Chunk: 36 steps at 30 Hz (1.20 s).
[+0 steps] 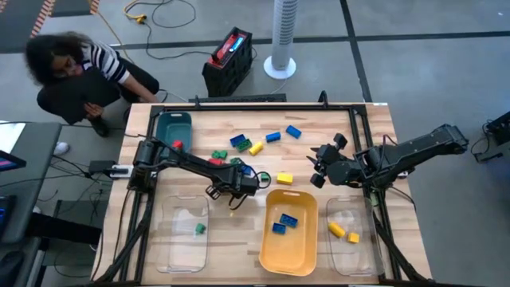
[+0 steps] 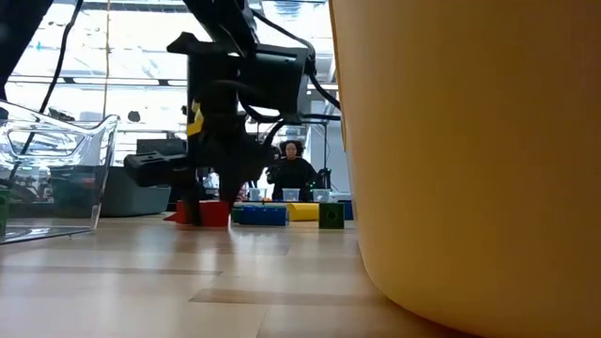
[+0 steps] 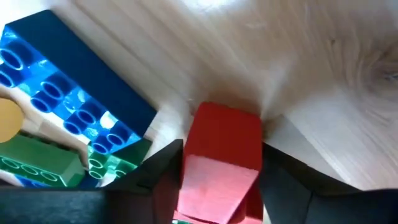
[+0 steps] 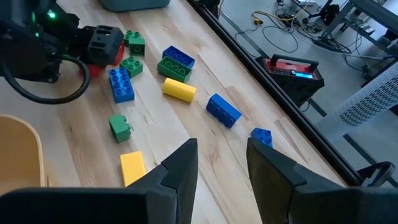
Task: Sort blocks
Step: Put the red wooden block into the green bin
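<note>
Yellow tray (image 1: 268, 243) sits near the left gripper (image 3: 221, 180), on its front-edge side, with a clear tray (image 1: 170, 239) on the tray's far side from the right gripper (image 1: 320, 166). Second clear tray (image 1: 363, 257) lies just in front of the right gripper. Teal tray (image 1: 174, 119) is back at the table (image 1: 351, 127) corner, well apart from both. Beyond the table: a white fan (image 1: 283, 40), a red-and-black box (image 1: 229, 60) and a crouching person (image 1: 76, 72).

- Lighting: bright, even, overhead; shadows soft.
- Low view: backlit by windows; yellow tray (image 2: 470, 160) looms blurred.
- Left wrist view: red block (image 3: 221, 162) soft-focused; table (image 3: 298, 56) glares.
</note>
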{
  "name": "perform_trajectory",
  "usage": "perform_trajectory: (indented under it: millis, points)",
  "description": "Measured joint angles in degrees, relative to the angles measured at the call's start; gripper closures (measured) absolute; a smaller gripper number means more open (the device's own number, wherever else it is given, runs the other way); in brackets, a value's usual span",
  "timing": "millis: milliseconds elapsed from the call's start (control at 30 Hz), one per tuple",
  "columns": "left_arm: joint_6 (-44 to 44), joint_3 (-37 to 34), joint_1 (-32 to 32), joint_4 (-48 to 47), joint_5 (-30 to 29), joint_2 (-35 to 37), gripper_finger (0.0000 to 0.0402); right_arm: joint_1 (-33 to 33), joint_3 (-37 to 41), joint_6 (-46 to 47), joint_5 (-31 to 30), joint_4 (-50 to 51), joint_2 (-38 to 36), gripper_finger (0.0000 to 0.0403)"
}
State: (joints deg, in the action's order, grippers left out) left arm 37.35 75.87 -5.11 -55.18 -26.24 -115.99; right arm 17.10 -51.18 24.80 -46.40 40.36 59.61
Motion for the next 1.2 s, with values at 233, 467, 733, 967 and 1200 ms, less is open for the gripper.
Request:
perform_trajectory:
  millis: [233,467,733,967,1200]
  points:
    - [-3.1,2.7,-0.6,-4.1,-0.5,-0.1,0.0276,0.0,0.0,-0.3,0.0,-0.1,0.0,0.0251]
    - [-10.2,10.9,-1.0,-14.2,-0.6,0.0,0.0276,0.0,0.0,-0.4,0.0,-0.1,0.0,0.0251]
    - [-20.7,9.5,0.1,-20.7,-1.1,9.0,0.0276,0.2,0.0,0.5,0.0,1.2,0.0,0.0251]
    - [-28.7,-4.0,9.6,-13.7,-1.3,29.5,0.0276,0.1,0.0,0.6,-0.1,0.7,0.0,0.0251]
    - [-35.6,-16.8,26.2,-7.7,0.1,42.9,0.0276,-0.3,0.0,-0.3,-0.1,-0.6,0.0,0.0251]
